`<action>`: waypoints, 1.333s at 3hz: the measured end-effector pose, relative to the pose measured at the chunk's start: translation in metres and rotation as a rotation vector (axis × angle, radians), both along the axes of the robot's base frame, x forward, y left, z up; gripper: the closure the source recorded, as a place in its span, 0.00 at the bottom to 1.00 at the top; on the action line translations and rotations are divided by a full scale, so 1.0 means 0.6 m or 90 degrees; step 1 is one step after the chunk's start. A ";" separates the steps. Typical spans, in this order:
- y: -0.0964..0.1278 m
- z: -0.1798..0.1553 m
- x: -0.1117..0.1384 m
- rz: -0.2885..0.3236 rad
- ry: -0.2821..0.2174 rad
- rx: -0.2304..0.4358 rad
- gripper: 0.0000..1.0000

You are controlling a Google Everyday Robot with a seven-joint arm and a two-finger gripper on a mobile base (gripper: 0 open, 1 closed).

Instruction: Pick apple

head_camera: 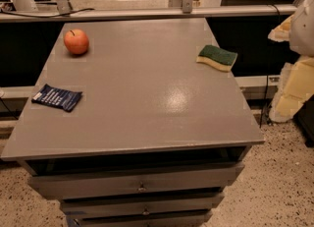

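Camera view: round orange-red apple point(76, 42), upper left on grey desk point(147, 98), may roll if nudged; hand partly in frame at right edge, open.

Single view, high before cabinet point(137, 184), tilted down onto close tabletop point(142, 83); jaws at right edge of frame.

Apple point(76, 42) left of sponge point(217, 57), on tabletop point(147, 98)

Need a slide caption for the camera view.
Apple far left on the grey drawer cabinet, green-yellow sponge far right, blue packet at left edge; gripper partly in view at right edge.
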State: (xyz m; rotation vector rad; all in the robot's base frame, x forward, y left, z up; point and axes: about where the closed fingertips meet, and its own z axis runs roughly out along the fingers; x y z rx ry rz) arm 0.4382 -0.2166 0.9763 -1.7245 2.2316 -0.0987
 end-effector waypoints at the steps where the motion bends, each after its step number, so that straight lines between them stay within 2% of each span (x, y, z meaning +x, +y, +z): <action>1: 0.000 0.000 0.000 0.000 0.000 0.000 0.00; 2: 0.024 -0.013 0.023 0.003 -0.006 0.056 0.00; 3: 0.111 -0.051 0.088 0.029 -0.010 0.171 0.00; 4: 0.214 -0.081 0.156 0.055 -0.016 0.278 0.00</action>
